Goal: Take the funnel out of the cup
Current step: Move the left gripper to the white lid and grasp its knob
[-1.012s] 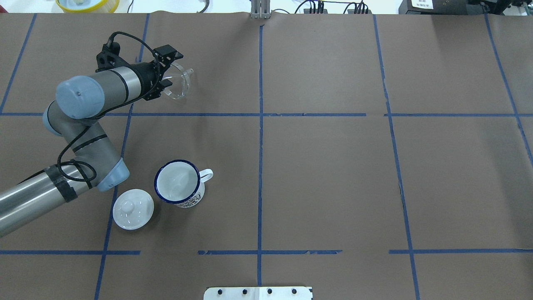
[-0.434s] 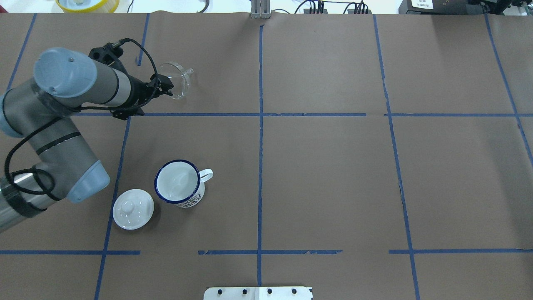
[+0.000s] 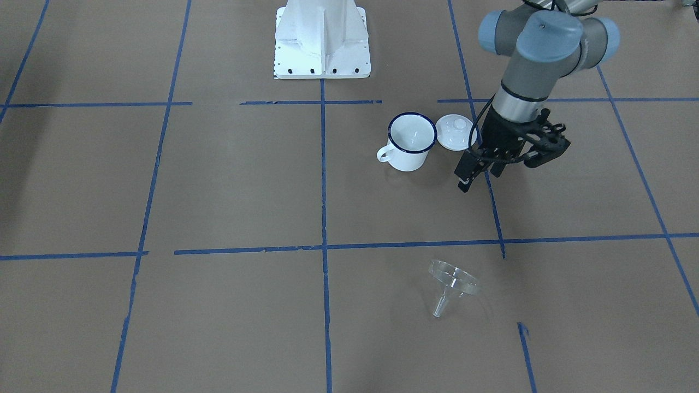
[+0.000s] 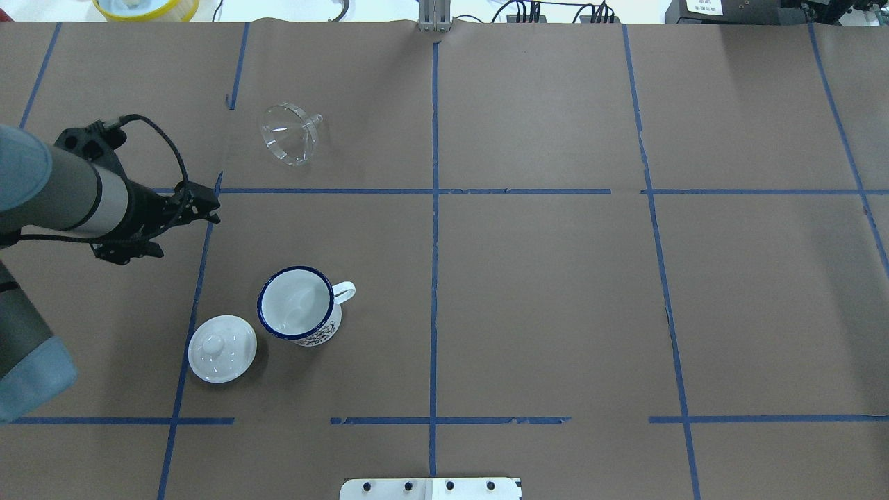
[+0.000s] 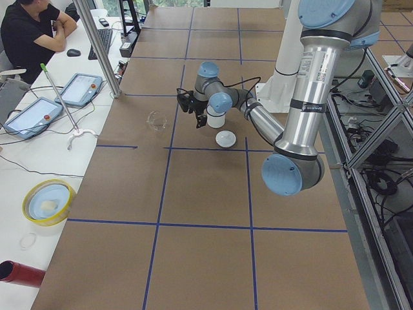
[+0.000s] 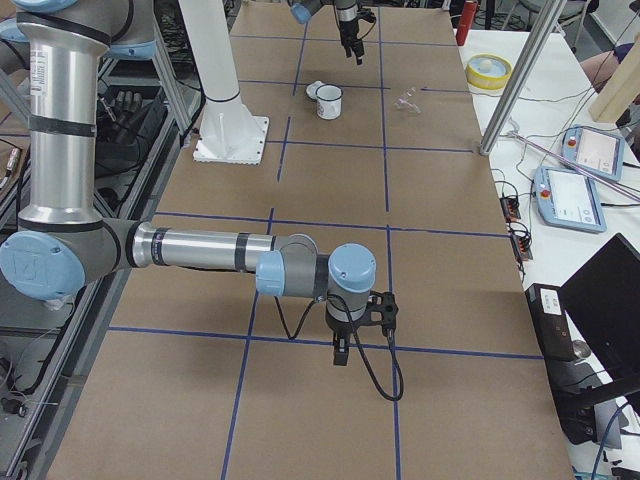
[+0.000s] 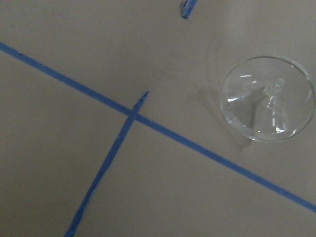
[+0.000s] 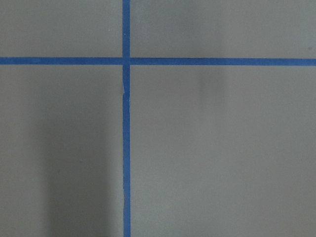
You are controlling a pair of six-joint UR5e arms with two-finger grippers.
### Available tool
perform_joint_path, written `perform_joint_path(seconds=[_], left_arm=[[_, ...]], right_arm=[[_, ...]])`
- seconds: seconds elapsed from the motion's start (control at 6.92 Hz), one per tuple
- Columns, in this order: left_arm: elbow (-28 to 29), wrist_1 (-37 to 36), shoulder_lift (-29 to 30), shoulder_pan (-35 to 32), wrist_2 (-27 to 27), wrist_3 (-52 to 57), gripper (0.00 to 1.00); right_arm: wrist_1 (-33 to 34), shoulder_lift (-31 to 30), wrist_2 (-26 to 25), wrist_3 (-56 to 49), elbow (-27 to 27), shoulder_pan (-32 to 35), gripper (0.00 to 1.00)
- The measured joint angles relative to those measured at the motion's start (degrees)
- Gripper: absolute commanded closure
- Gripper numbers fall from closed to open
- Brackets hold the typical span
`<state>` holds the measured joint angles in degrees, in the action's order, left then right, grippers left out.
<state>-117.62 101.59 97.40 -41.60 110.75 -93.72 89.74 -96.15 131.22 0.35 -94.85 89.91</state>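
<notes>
The clear funnel [image 4: 288, 135] lies on its side on the brown paper at the far left, spout pointing right; it also shows in the front view [image 3: 453, 278] and the left wrist view [image 7: 266, 98]. The white cup [image 4: 298, 312] with a dark blue rim stands upright and empty nearer the robot [image 3: 409, 142]. My left gripper [image 4: 208, 208] hangs open and empty above the table between funnel and cup, apart from both [image 3: 479, 177]. My right gripper [image 6: 340, 355] shows only in the exterior right view, low over bare paper; it is open and empty.
A white round knobbed lid [image 4: 222, 347] lies just left of the cup, close to it. A yellow bowl [image 4: 146, 7] sits beyond the table's far edge. The robot's white base plate [image 4: 430, 488] is at the near edge. Blue tape lines cross the paper.
My left gripper has moved away from the funnel and drawn back toward the robot and to the left. The funnel stays where it lay. Cup and lid have not moved.
</notes>
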Motion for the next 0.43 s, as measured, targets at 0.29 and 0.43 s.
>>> perform_joint_path(seconds=[0.29, 0.43], left_arm=[[-1.7, 0.2, -3.9, 7.2, 0.3, -9.0, 0.02], [-1.8, 0.7, -4.3, 10.4, -1.0, -12.4, 0.02]], right_arm=[[0.0, 0.0, 0.0, 0.0, 0.0, 0.0, 0.00], [0.0, 0.0, 0.0, 0.0, 0.0, 0.0, 0.00]])
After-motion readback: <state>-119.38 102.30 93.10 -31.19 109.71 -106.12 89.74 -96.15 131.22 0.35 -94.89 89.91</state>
